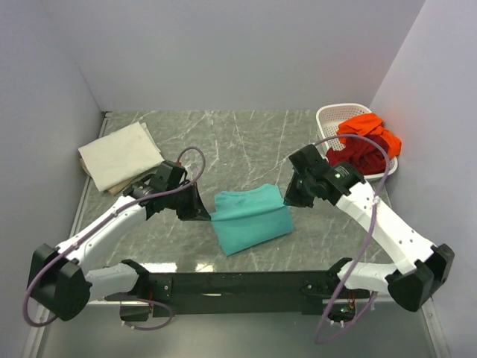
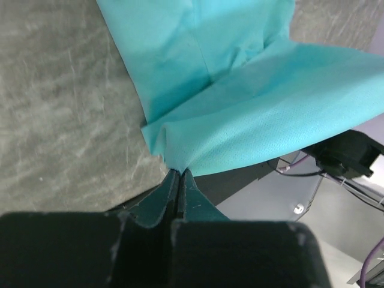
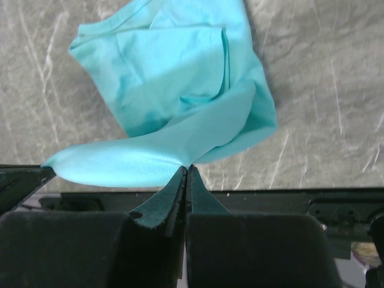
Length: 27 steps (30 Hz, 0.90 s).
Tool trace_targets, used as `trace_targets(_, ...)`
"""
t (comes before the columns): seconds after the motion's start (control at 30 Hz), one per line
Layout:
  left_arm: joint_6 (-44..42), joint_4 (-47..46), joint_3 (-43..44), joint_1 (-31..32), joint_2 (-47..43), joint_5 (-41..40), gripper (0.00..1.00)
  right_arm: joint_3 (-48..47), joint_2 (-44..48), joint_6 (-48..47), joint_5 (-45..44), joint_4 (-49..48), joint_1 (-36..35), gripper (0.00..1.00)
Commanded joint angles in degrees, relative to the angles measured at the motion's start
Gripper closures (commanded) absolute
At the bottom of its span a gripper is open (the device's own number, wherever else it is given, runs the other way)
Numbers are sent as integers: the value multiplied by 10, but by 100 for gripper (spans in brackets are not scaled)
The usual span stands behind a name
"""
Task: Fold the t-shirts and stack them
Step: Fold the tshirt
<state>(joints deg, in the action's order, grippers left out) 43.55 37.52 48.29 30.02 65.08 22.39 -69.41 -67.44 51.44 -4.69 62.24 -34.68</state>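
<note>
The teal t-shirt (image 1: 250,218) lies partly folded at the table's middle, its near edge lifted between both arms. My left gripper (image 1: 203,212) is shut on its left corner; in the left wrist view the cloth (image 2: 240,90) fans out from the closed tips (image 2: 179,173). My right gripper (image 1: 289,200) is shut on its right corner; in the right wrist view the cloth (image 3: 174,90) stretches left from the closed tips (image 3: 187,170). A folded cream t-shirt (image 1: 119,155) lies at the back left. Orange (image 1: 369,130) and dark red (image 1: 361,155) t-shirts fill the basket.
A white lattice basket (image 1: 332,115) stands at the back right against the wall. The marble table (image 1: 231,142) is walled on three sides. The black base rail (image 1: 238,283) runs along the near edge.
</note>
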Motion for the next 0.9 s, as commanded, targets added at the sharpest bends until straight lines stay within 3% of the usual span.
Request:
trace_targets(0.0, -47, -30, 18, -26, 38, 19, 100, -23, -34, -52, -16, -37, 28, 100)
trace_targets(0.43, -94, -91, 87, -89, 196, 37, 100, -82, -177, -149, -17, -114, 92, 100)
trace_targets(0.47, -94, -97, 105, -94, 221, 34, 89, -88, -205, -157, -13, -124, 106, 100)
trace_targets(0.5, -94, -93, 119, -103, 233, 21, 75, -96, -222, -167, -4, -148, 112, 90)
trace_targets(0.53, -89, -90, 134, -108, 248, -19, 58, -114, -239, -193, 14, -161, 117, 74)
trace_targets(0.57, -88, -90, 160, -112, 252, -39, 47, -130, -275, -207, 24, -172, 123, 43)
trace_targets(0.6, -86, -88, 173, -121, 253, -58, 29, -149, -294, -220, 30, -182, 128, 36)
trace_targets(0.63, -80, -89, 184, -124, 248, -72, 22, -198, -311, -239, 33, -178, 129, 32)
trace_targets(0.7, -75, -97, 204, -126, 238, -98, 14, -244, -342, -252, 37, -159, 128, 20)
trace_targets(0.77, -71, -104, 200, -126, 225, -90, 16, -267, -331, -267, 45, -161, 128, 17)
trace_targets(0.87, -60, -123, 154, -122, 204, -72, 17, -227, -286, -281, 71, -184, 129, 16)
